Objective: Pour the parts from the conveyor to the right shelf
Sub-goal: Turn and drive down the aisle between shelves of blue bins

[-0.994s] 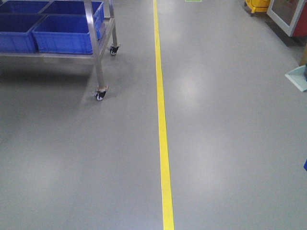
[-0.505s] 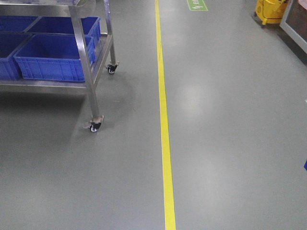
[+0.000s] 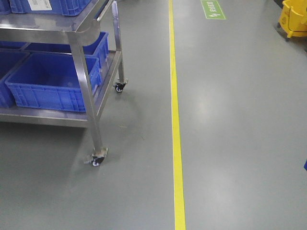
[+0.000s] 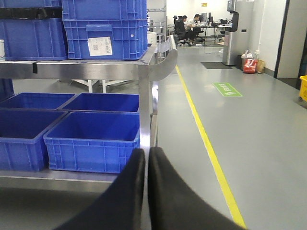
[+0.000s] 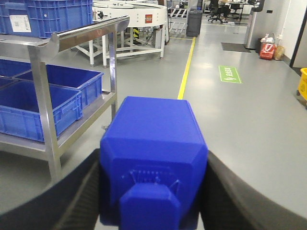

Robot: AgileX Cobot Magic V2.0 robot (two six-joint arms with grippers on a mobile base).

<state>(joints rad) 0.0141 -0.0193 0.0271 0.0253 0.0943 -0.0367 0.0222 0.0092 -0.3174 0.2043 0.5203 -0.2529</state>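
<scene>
My right gripper [image 5: 152, 165] is shut on a blue plastic container [image 5: 153, 129], its black fingers [image 5: 81, 191] pressed against both sides. My left gripper [image 4: 146, 153] is shut and empty, pointing at the steel wheeled shelf rack [image 4: 144, 72]. The rack stands at the left in the front view [image 3: 86, 33] and holds several blue bins [image 3: 48, 79] on its lower and upper levels. A white conveyor [image 5: 139, 14] stands far behind the rack in the right wrist view. No gripper shows in the front view.
A yellow floor line [image 3: 176, 120] runs away from me just right of the rack's caster wheels [image 3: 97, 160]. A green floor sign [image 3: 213, 8] and a yellow mop bucket [image 3: 293, 19] lie far right. Grey floor stretches to the right.
The view has swung toward the rack: it has grown larger and slid right and down, its top shelf now showing. The yellow line has shifted right.
</scene>
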